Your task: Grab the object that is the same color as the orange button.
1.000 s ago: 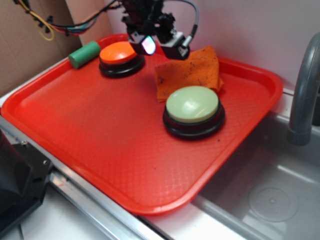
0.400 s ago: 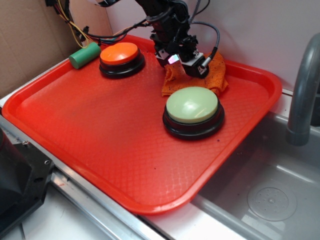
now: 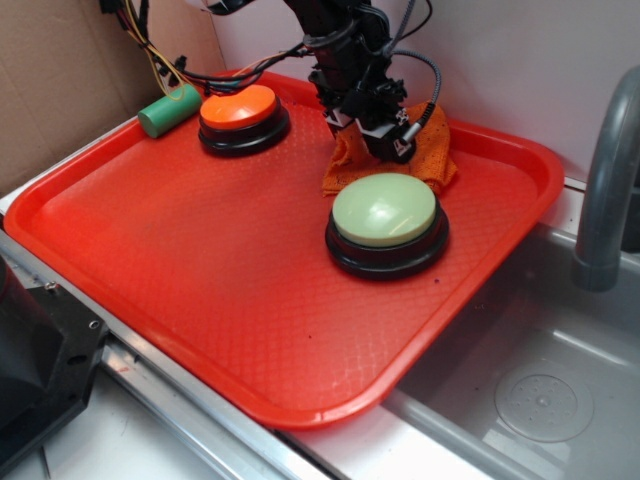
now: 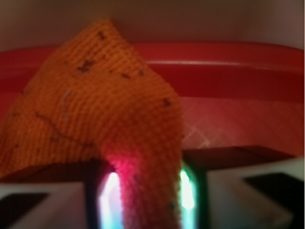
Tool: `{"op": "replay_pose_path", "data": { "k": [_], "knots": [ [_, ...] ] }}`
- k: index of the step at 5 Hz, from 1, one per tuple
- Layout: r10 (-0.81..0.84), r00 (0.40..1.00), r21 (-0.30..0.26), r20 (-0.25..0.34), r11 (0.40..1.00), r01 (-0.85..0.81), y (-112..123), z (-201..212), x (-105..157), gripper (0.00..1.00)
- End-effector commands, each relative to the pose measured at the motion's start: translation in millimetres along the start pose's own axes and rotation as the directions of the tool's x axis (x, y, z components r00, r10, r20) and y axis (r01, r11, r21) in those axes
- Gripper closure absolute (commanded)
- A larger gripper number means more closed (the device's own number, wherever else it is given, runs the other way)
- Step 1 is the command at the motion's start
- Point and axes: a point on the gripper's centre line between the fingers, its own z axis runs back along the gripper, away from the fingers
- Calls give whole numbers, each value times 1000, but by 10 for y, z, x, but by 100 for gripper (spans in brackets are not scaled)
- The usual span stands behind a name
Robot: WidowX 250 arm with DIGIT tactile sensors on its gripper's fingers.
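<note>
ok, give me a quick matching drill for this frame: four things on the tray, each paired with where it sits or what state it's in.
Things:
1. orange button
2. green-topped button
3. orange cloth
4. green cylinder

Places/states:
A. pinched in the hand, bunched up
B. far left corner of the tray, on the rim
C. nearest the sink
D. right of the cylinder

Pairs: 1-D, 2-C, 3-A, 4-B

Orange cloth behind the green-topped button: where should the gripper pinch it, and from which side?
Pinch the raised fold near the middle of the orange cloth, coming straight down from above. It is soft and lies bunched on the red tray, so a ridge gives the fingers something to close on. The pale green button crowds its front edge. The wrist view shows a fold already running between the fingers of the gripper.
</note>
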Motion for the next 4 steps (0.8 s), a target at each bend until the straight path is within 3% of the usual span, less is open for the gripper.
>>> {"op": "replay_pose_path", "data": {
  "k": [1, 3, 4],
  "knots": [
    [52, 996, 29, 66, 998, -54, -84, 1123, -161, 100],
    [-7, 997, -15, -76, 1000, 6, -177, 1875, -743, 100],
    [53, 995, 30, -89, 998, -50, -183, 2069, -1027, 100]
  ]
}}
